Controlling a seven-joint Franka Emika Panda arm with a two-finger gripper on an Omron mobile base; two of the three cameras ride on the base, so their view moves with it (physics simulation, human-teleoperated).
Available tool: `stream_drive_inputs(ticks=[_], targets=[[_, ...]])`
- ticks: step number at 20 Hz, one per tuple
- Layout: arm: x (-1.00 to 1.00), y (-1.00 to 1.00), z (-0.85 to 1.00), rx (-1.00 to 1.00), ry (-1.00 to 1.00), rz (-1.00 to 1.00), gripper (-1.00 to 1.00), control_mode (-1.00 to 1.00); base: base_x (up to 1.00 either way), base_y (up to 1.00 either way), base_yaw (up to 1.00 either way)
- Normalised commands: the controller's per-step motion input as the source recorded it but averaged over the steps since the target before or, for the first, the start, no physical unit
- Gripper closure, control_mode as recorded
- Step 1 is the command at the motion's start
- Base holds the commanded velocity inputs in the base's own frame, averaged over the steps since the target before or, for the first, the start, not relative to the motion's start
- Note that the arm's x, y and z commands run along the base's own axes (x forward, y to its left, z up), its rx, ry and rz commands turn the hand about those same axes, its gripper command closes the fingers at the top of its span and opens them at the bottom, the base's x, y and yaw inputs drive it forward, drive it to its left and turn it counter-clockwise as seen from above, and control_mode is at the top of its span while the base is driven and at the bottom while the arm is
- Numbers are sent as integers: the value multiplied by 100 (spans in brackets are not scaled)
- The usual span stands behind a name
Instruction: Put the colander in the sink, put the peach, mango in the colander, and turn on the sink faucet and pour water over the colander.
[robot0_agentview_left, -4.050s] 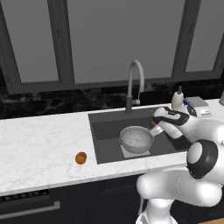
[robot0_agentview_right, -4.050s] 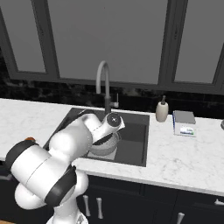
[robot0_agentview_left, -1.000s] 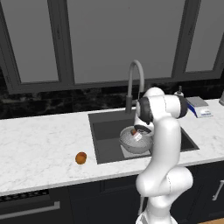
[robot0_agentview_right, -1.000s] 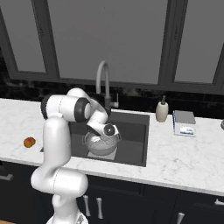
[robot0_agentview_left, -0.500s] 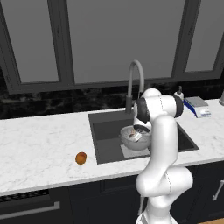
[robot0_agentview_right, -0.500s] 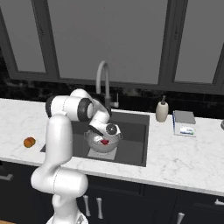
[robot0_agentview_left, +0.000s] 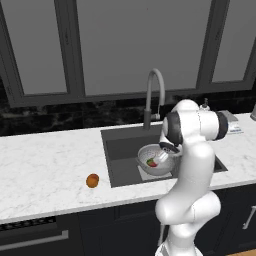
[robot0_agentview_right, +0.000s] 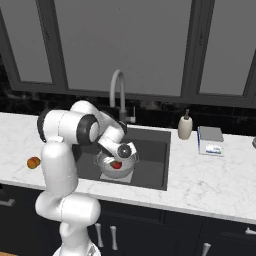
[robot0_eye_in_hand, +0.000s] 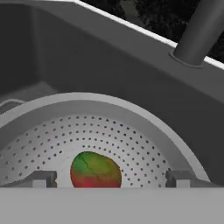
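A small red mango with a green patch (robot0_eye_in_hand: 95, 169) lies inside the perforated silver-grey metal colander (robot0_agentview_left: 154, 159) in the dark grey rectangular sink (robot0_agentview_left: 120, 150). The end effector (robot0_eye_in_hand: 109, 179) hovers just above it, fingers spread wide and empty. A round orange peach (robot0_agentview_left: 92, 180) sits on the white marble counter (robot0_agentview_left: 45, 165).

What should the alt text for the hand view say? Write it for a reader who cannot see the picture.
A red-and-green mango lies in the bottom of a perforated metal colander, seen from just above between the robot's open jaws. The colander sits in a dark grey sink, and the base of the faucet rises at the upper right.
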Motion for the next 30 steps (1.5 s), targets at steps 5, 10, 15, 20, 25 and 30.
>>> stream_drive_inputs(ticks=[5, 10, 15, 20, 25, 30], targets=[[-73, -20, 100, 0, -12, 0, -100, -100, 0, 0, 0], [-32, -33, 100, 0, -1, 0, -100, -100, 0, 0, 0], [-1, -41, 100, 0, 5, 0, -100, -100, 0, 0, 0], [-16, -47, 100, -4, 22, -1, -100, -100, 0, 0, 0], [-59, -43, 95, -5, 22, 0, -100, -100, 0, 0, 0], [-86, -4, 100, -2, 17, -1, -100, -100, 0, 0, 0]])
